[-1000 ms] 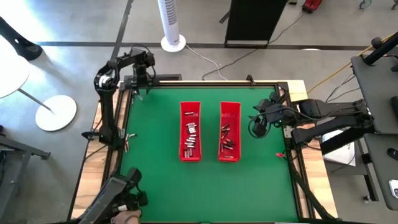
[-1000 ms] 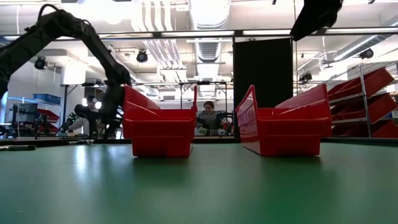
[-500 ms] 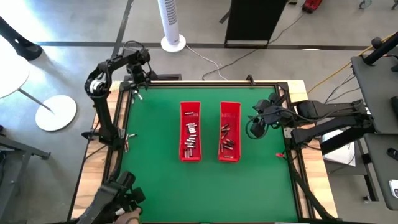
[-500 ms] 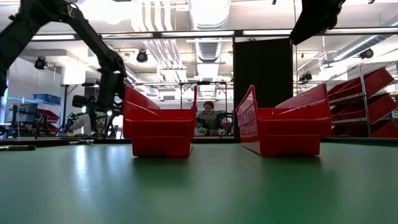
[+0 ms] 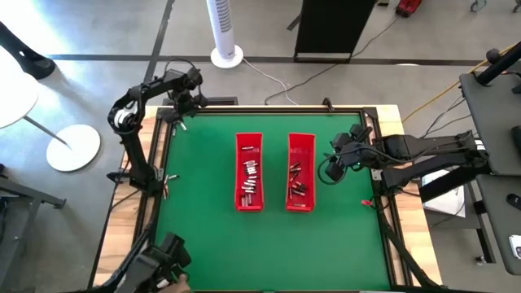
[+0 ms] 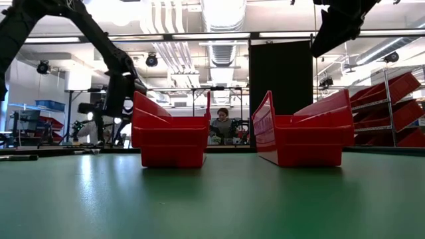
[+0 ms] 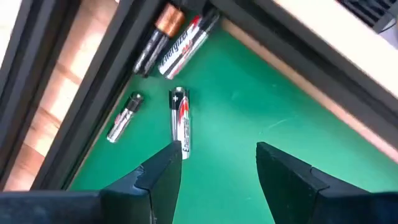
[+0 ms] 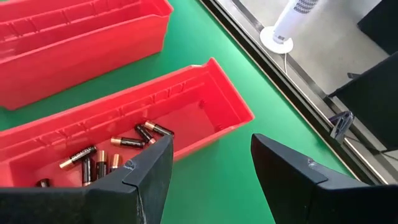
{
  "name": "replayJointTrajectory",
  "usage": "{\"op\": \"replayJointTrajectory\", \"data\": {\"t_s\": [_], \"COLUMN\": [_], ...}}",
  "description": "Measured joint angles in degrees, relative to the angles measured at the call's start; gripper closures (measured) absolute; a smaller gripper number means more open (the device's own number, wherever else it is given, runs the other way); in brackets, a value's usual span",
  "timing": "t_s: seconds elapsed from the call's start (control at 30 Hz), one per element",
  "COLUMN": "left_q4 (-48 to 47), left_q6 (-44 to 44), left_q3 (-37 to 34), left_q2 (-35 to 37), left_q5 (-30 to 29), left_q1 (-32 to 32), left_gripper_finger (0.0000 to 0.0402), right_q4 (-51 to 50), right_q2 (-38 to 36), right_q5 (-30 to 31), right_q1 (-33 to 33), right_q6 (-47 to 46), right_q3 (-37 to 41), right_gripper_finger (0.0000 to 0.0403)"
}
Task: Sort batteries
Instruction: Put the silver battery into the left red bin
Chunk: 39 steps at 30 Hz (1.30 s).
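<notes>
Your left gripper (image 7: pixel 214 165) hovers, jaws apart and empty, over loose batteries (image 7: pixel 180 120) in the table's (image 5: pixel 203 203) far-left corner, so centre on one cell lengthwise, while your right gripper (image 8: pixel 208 162), also parted and empty, waits beside the trays (image 5: pixel 300 171).

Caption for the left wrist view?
Open left gripper hovering over loose batteries in the green mat's corner.
</notes>
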<state>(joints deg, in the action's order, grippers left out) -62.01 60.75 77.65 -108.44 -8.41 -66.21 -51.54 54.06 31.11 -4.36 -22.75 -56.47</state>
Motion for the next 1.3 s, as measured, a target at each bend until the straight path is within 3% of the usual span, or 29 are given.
{"op": "replayJointTrajectory", "data": {"t_s": [0.23, 0.33, 0.47, 0.7, 1.03, 1.3], "left_q4": [1.0, -3.77, -7.26, 6.0, 7.56, 8.03], "left_q6": [7.42, 16.72, 20.12, 19.55, 18.58, 23.3], "left_q3": [-0.44, -0.59, -1.31, -10.63, -9.56, -9.57], "left_q2": [-0.39, -0.18, -0.06, 0.0, 0.47, -0.46], "left_q5": [-4.56, -8.22, -13.6, -6.37, -12.61, -10.21], "left_q1": [0.68, 3.25, 6.6, 5.98, 3.7, 3.63], "left_gripper_finger": [0.0216, 0.0216, 0.0216, 0.0216, 0.0225, 0.0228], "right_q4": [-0.01, 0.01, -0.03, -0.4, -0.56, -0.68], "right_q2": [0.0, 0.0, 0.0, -0.17, -0.81, -0.85], "right_q5": [0.03, 0.03, 0.5, -0.1, -2.67, -2.7], "right_q1": [-0.47, -0.95, -1.01, -1.03, -2.19, -3.23], "right_q6": [-1.73, -1.72, -1.22, -0.17, -2.78, -4.32], "right_q3": [0.02, 0.11, 0.17, 0.39, 0.5, 0.5], "right_gripper_finger": [0.0193, 0.0193, 0.0193, 0.0193, 0.0193, 0.0193]}}
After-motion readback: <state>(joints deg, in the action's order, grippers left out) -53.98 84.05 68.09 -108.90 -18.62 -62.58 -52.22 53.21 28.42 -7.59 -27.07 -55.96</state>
